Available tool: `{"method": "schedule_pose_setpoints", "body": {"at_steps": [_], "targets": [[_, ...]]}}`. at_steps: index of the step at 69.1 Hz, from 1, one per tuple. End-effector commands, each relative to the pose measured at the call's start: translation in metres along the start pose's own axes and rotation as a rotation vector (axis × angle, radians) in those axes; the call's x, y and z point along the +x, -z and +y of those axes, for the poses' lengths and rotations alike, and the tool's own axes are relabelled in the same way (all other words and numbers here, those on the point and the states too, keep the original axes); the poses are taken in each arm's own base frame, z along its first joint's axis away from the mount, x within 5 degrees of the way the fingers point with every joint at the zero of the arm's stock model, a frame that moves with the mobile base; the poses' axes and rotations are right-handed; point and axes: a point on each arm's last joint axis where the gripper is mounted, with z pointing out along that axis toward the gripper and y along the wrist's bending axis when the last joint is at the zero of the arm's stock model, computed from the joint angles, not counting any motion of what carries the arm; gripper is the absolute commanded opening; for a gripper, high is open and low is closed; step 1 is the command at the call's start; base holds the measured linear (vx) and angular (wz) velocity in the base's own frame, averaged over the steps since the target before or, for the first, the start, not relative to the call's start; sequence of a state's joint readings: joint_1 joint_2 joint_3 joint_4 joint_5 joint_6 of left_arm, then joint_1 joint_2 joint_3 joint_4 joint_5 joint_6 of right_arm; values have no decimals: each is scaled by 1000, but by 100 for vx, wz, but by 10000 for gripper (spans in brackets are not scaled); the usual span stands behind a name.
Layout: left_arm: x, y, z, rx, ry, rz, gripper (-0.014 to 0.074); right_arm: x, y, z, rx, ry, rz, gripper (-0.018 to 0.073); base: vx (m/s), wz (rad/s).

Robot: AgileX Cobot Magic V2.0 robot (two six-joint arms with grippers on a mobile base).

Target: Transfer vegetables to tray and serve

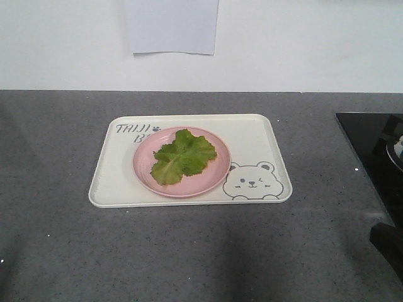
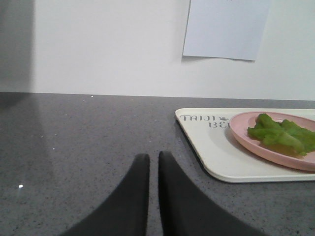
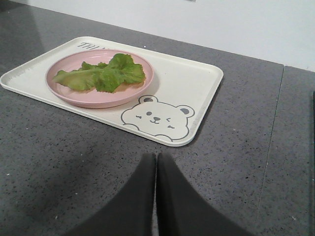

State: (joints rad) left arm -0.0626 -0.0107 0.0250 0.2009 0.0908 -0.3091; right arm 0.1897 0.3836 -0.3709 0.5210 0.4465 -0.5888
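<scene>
On a grey speckled surface, a cream tray carries a pink plate holding 1 lettuce leaf, while the left claw and right claw, fingers together and empty, sit apart from the tray's near edges.

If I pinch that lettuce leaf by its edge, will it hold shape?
Probably not: the lettuce leaf looks thin and crinkled, so it will likely droop. It seems very light and may tear. Its pale rib looks firmer to grip.
</scene>
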Motion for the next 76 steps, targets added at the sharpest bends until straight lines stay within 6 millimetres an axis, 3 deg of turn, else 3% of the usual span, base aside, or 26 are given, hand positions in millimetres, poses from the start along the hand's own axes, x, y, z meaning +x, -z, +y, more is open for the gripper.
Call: {"method": "schedule_pose_setpoints", "body": {"at_steps": [1,76], "targets": [[3,0,0,13,15,-40,21,-12,2,-3,34,-6,-70,-6,0,0],[-2,1,-2,26,15,-81,21,-12,2,-3,34,-6,-70,-6,0,0]]}}
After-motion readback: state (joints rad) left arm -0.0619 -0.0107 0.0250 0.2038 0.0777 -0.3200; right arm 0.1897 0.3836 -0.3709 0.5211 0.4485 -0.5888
